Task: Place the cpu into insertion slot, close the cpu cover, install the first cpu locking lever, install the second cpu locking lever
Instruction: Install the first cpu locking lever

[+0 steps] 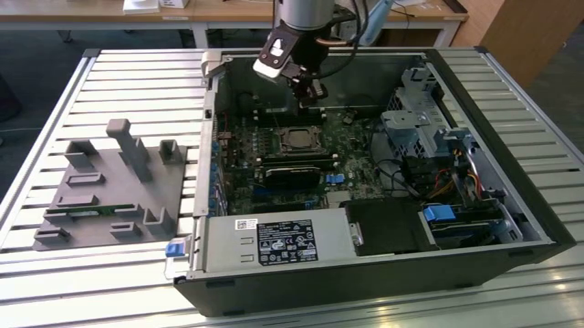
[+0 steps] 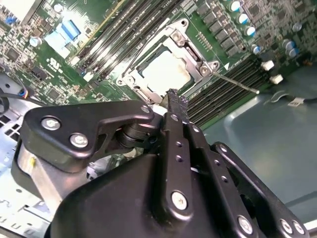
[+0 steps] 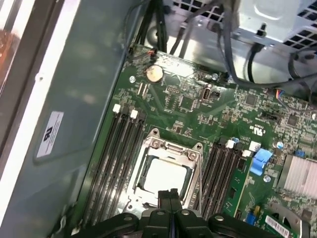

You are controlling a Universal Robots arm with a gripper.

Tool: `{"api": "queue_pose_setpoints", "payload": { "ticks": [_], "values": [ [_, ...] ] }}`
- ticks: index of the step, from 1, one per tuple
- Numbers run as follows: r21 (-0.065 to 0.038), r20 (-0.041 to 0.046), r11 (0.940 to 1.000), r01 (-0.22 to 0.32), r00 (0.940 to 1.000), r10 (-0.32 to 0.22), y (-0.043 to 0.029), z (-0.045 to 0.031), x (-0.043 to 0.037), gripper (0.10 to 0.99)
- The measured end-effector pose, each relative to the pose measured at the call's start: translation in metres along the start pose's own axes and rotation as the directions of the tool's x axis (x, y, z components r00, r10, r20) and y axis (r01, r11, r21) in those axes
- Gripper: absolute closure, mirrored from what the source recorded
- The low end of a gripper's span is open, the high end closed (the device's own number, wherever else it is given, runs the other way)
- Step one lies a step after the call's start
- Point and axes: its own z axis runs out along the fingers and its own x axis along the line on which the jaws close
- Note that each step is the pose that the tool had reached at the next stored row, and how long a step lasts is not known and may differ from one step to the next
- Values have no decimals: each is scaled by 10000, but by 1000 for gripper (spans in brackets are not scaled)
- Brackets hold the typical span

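As the pincer (image 3: 168, 193) hovers, the cpu cover (image 3: 173, 149) seems closed.

Workshop-like lab: open computer case (image 1: 365, 285) on slatted metal bench (image 1: 137, 89), desks (image 1: 91, 12) behind.

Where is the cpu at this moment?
In both wrist views the cpu lies framed by the cpu cover, between two banks of long black slots, close to the gripper.
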Motion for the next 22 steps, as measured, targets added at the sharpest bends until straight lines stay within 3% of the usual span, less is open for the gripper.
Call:
{"api": "queue_pose_setpoints", "payload": {
  "ticks": [5,10,14,22],
  "values": [
    [91,-45,9981,610,9981,-610,-1,0,0,980],
    [77,-79,9884,1517,9884,-1517,-1,3,0,980],
    [58,-104,9749,2224,9749,-2224,-1,5,0,980],
    [25,-140,9415,3371,9414,-3370,-1,5,0,980]
  ]
}}
